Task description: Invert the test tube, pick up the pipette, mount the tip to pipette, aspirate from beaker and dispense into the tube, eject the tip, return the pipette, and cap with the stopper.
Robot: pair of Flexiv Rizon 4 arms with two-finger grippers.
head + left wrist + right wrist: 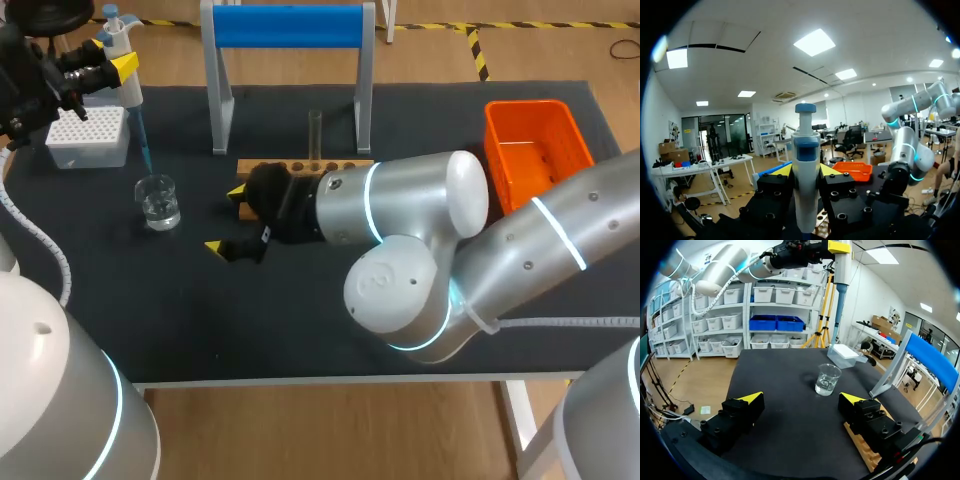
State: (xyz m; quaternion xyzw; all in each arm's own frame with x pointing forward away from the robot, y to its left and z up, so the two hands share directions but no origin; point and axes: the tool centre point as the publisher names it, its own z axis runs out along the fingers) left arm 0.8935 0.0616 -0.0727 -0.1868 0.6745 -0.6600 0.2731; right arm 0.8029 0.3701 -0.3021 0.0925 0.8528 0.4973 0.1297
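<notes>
Pipette [127, 90] first: the left gripper [806, 170] is closed on its white body, one yellow-tipped finger on each side, with the plunger standing up above them. From the head view the slim blue tip [144, 140] slants down from that hold, and its end sits at or just above the rim of the beaker [159, 200] — I cannot tell whether it has reached the water.

Just behind the beaker is the white tip box [88, 135]. Farther along the table [300, 330], the right gripper [801, 399] hangs low with its fingers spread wide and nothing between them, beside the end of the wooden rack [340, 165]. The test tube [315, 130] stands upright in that rack.

Judging by this, the step in hand is drawing liquid from the beaker. To do it well, the tip should go down inside the glass without knocking the wall, since the beaker looks light enough to slide or tip. The end should be properly under the surface before the plunger is released — slowly, so no air is drawn in. The lift out should then be steady.
</notes>
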